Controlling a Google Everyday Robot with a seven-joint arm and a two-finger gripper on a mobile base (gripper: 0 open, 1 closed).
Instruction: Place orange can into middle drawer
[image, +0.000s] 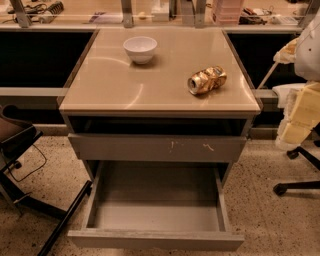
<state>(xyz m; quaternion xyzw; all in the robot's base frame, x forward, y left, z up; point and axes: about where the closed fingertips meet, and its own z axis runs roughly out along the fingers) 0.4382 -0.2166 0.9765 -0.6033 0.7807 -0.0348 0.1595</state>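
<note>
The orange can lies on its side on the right part of the cabinet top, its silver round end facing left. The middle drawer is pulled far out below, its deep grey box empty and its plain front panel nearest me. My gripper hangs at the right edge of the view on the pale arm. It is beside the cabinet, to the right of the can and above its level, touching neither can nor drawer.
A white bowl stands at the back middle of the top. A shut grey drawer front with white scratch marks sits above the open drawer. Chair legs are on the right floor, and dark legs and a cable on the left.
</note>
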